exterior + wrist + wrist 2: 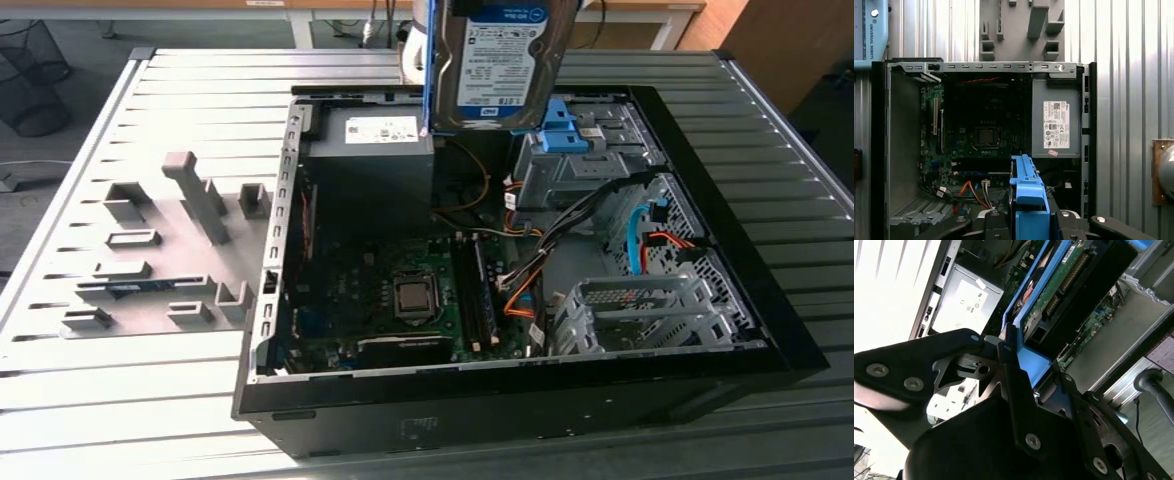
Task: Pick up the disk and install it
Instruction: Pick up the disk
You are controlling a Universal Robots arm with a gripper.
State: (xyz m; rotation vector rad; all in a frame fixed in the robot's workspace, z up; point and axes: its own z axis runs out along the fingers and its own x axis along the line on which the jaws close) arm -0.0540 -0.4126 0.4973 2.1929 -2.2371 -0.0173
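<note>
Slatted table (134, 400), disk (501, 60) clamped in hand (1026, 220)

An open black computer case (534, 405) lies on its side on a slatted metal table (80, 420), closer to the table's edge on the exterior view's right. Inside, a grey power supply (367, 170) with a white sticker sits against the far wall. A dark green motherboard (340, 300) with a square processor socket (415, 297) fills the floor nearer the front wall. Orange and black cables (523, 280) run beside a silver drive cage (641, 315). A light-blue plastic bracket (567, 135) stands by the far wall. A grey holder (147, 265) with upright blocks rests near the table's edge on the exterior view's left, apart from the case.
</note>
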